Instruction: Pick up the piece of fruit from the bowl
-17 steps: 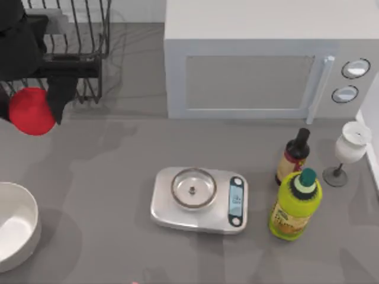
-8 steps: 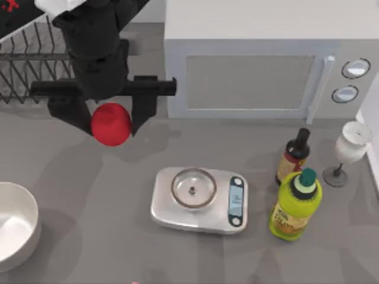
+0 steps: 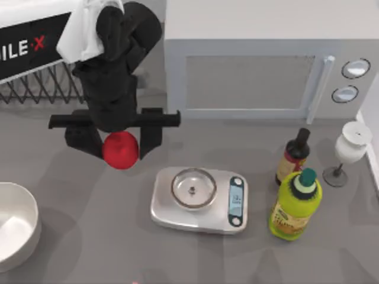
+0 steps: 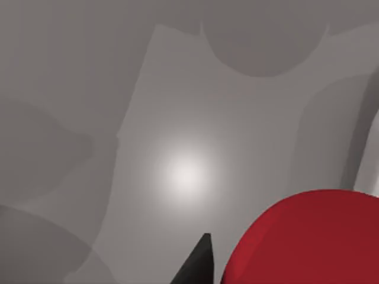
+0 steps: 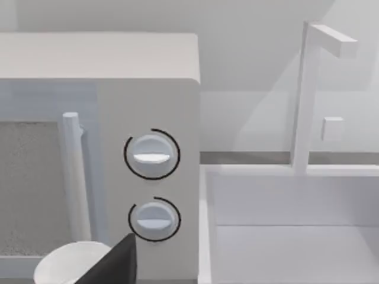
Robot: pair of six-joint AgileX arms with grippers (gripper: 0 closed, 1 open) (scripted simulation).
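Grey table (image 3: 71,236), left claw (image 3: 121,142) clamped on the piece of fruit (image 3: 121,150) beside the scale (image 3: 199,200); arm lettering "ILE·X".

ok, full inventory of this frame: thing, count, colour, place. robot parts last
ball: 1, bright red, held above the table, up-left of the scale
bowl: 1, white, table's left edge, near side
scale: 1, silver with a round steel dish, table centre
microwave: 1, pale grey, two round knobs, back right
dark bottle: 1, dark with red label, right of the scale
squeeze bottle: 1, yellow-green with green cap, in front of the dark bottle
goblet: 1, white, right edge
wire rack: 1, black, back left
sink: 1, white, with faucet, beside the microwave
left gripper: black, shut on the ball
right gripper: dark finger, facing the microwave knobs
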